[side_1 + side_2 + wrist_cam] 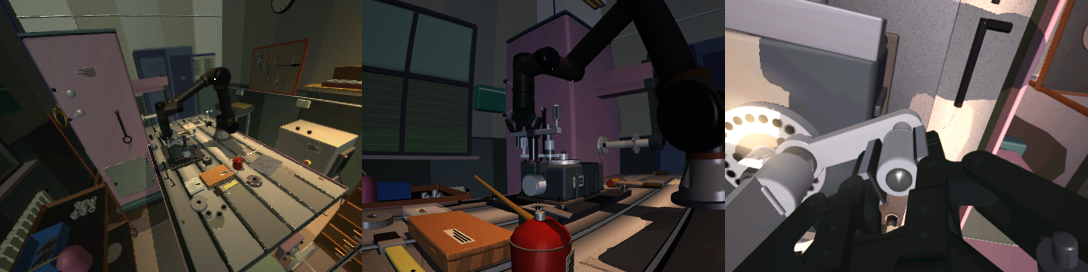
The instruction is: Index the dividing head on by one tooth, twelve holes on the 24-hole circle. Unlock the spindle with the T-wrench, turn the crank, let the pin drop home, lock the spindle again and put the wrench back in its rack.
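The dividing head (pixel 564 178) is a dark block bolted to the table in front of the pink machine column, with its round hole plate (pixel 747 132) facing up. Its grey crank arm (pixel 849 138) reaches out from the plate's centre to a knurled crank handle (pixel 898 158). The crank handle is clamped in my gripper (pixel 895 158) (pixel 526 131), which comes straight down onto it. A second knurled upright handle (pixel 556 112) stands at the arm's other end. A black L-shaped hex key lies flat on the table beyond the head.
An orange box (pixel 455 237) and a red oil can (pixel 541 246) with a long spout sit on the table's near side. A mallet (pixel 634 184) lies right of the head. The pink column (pixel 90 105) stands close behind, and its arbor (pixel 626 144) juts out.
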`<move>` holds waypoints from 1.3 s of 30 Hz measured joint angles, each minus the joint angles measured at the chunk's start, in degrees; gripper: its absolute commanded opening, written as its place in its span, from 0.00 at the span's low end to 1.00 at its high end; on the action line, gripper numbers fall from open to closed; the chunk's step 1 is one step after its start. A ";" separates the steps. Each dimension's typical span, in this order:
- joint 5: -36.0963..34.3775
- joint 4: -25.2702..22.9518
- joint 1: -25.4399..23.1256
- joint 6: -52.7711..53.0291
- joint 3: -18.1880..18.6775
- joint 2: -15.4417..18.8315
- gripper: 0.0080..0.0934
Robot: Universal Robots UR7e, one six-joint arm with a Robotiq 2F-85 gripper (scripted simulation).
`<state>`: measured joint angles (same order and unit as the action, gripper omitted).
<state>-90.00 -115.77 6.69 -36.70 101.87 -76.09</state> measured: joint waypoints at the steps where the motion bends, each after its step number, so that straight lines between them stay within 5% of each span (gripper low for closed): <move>1: 0.00 0.00 0.00 0.00 0.00 0.00 0.29; 11: 0.00 -0.04 0.01 0.00 0.00 0.03 0.52; 23: 0.00 0.48 0.01 0.00 -0.21 -0.11 0.52; 39: 0.00 11.36 0.01 0.00 -7.48 -3.52 0.52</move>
<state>-90.00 -104.41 6.70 -36.70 94.39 -79.61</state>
